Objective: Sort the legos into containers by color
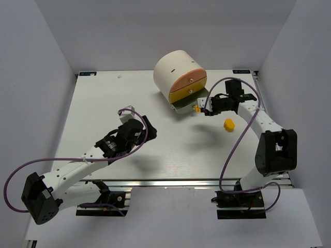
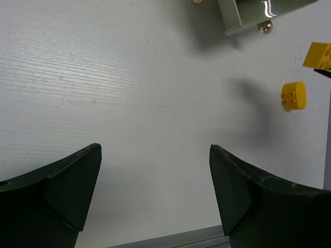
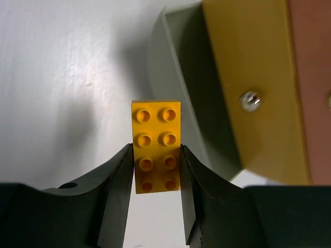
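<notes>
Top view first: your drum (image 1: 178, 72) sits at the far middle of the worktop (image 1: 103, 103), face toward the arms, with a grey-green open drawer (image 1: 189, 102) sticking out at the bottom. Your right hand (image 1: 202, 109) is just beside that drawer, clamped on a yellow-orange brick (image 1: 197, 108). A rounded yellow lego (image 1: 229, 124) lies near it on the right. Your left hand (image 1: 142, 126) hangs over the worktop, well apart from the drum

Left wrist: fingers (image 2: 67, 186) spread wide, only worktop between them, rounded yellow lego off to the right

Right wrist: the brick's pinched by its long sides, studs facing the camera, the open drawer just past it, next to the yellow segment (image 3: 253, 62) and its metal knob (image 3: 250, 101)
</notes>
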Controlling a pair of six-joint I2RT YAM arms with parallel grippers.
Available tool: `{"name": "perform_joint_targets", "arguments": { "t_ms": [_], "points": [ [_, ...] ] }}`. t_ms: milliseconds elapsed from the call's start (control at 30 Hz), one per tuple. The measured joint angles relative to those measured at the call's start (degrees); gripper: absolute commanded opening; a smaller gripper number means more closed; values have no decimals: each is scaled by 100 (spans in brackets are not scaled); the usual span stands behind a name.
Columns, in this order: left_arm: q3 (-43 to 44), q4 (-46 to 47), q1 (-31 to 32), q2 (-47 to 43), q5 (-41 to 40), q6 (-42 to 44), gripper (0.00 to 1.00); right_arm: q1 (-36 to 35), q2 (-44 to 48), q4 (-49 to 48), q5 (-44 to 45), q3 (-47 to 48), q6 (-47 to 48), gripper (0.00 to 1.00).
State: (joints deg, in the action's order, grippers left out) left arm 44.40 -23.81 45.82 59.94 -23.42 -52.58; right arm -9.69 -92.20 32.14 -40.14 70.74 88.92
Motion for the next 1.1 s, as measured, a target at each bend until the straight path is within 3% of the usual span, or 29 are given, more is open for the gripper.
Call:
{"name": "perform_joint_targets", "arguments": {
  "t_ms": [400,600,700,733,833,933,1100],
  "points": [
    [-57,28,2,-208,-79,-4,95,-981,-299,-2691,396,-39,-955,0],
    [-87,28,2,-319,-140,-46,95,-1198,-586,-3309,741,-52,-1158,1],
    [-87,28,2,-317,-144,-44,95,-1248,-595,-3512,844,-151,-1207,19],
    [-87,28,2,-317,-146,-44,95,-1270,-599,-3617,896,-205,-1231,32],
    [-87,28,2,-315,-146,-42,95,-1335,-608,-3797,1029,-345,-1283,48],
    [-87,28,2,-310,-146,-44,95,-1364,-634,-3884,1143,-420,-1362,58],
    [-87,28,2,-310,-146,-44,95,-1379,-664,-4059,1281,-483,-1421,62]
  ]
}}
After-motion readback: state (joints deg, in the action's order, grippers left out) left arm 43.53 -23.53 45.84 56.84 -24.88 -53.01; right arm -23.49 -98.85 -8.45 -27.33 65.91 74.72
